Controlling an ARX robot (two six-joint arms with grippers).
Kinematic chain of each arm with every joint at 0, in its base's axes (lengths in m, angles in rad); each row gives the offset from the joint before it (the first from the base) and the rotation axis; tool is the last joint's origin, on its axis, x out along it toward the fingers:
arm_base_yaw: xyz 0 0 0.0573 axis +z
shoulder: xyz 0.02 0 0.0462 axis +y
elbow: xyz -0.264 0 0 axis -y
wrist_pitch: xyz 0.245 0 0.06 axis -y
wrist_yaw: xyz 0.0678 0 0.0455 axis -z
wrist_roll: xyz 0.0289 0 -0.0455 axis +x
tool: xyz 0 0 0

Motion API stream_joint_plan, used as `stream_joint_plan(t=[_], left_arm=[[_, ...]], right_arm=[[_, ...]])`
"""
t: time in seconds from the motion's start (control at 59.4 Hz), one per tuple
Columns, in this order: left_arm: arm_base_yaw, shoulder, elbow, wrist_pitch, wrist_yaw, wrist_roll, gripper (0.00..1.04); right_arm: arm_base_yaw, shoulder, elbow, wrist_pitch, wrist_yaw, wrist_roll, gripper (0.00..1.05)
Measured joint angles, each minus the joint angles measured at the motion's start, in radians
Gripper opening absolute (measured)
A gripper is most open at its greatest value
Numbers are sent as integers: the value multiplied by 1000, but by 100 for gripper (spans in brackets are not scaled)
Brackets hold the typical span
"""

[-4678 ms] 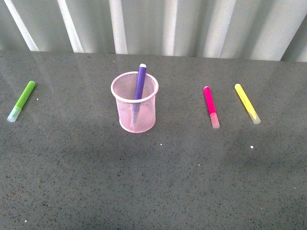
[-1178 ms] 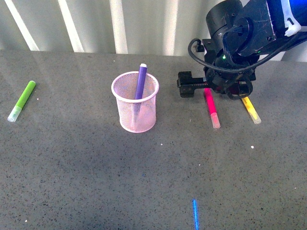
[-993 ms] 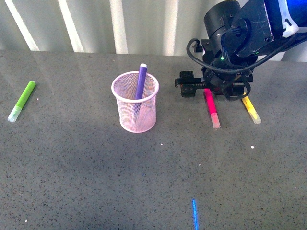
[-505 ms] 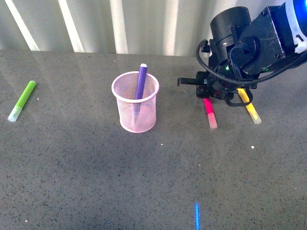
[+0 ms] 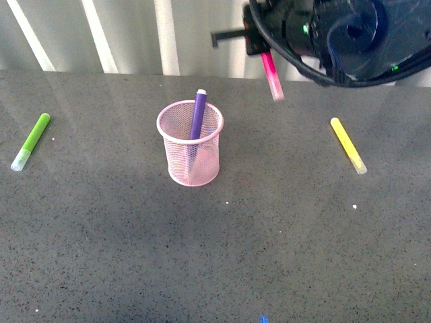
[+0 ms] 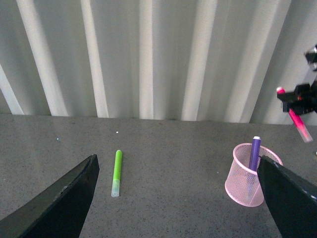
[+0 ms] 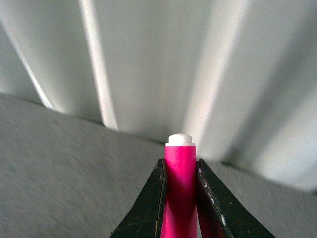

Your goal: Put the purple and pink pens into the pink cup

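The pink cup (image 5: 190, 152) stands upright on the grey table, also seen in the left wrist view as the pink cup (image 6: 246, 181). The purple pen (image 5: 197, 114) stands inside it, leaning on the rim, purple pen (image 6: 254, 153). My right gripper (image 5: 267, 50) is shut on the pink pen (image 5: 271, 73) and holds it in the air, up and to the right of the cup, clear cap hanging down. The right wrist view shows the pink pen (image 7: 179, 188) clamped between both fingers (image 7: 150, 206). My left gripper (image 6: 181, 198) is open with nothing between its fingers.
A lime-green marker (image 5: 31, 140) lies at the table's far left, green marker (image 6: 117, 172). A yellow marker (image 5: 347, 145) lies to the right of the cup. A white corrugated wall (image 5: 135, 33) runs behind the table's back edge.
My right gripper closed on the pink pen where it lay right of the cup, then lifted it off the table, up and a little left. The cup and purple pen stayed put.
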Motion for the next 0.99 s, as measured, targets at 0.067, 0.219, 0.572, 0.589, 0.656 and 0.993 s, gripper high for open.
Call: stream_joint_plan(t=[0.067, 0.219, 0.572, 0.589, 0.656, 0.993], left_arm=[[0, 0, 0, 0, 0, 0, 98], [0, 0, 0, 0, 0, 0, 98], [0, 0, 0, 0, 0, 0, 98], [0, 0, 0, 0, 0, 0, 98], [0, 0, 0, 0, 0, 0, 98], [0, 0, 0, 0, 0, 0, 98]], right_arm=[[41, -27, -6, 82, -28, -33, 12], [116, -15, 1, 152, -31, -85, 12], [192, 114, 71, 194, -9, -64, 12], [195, 117, 74, 196, -11, -60, 12], [203, 128, 82, 196, -6, -44, 12], [204, 136, 72, 198, 33, 20, 12]])
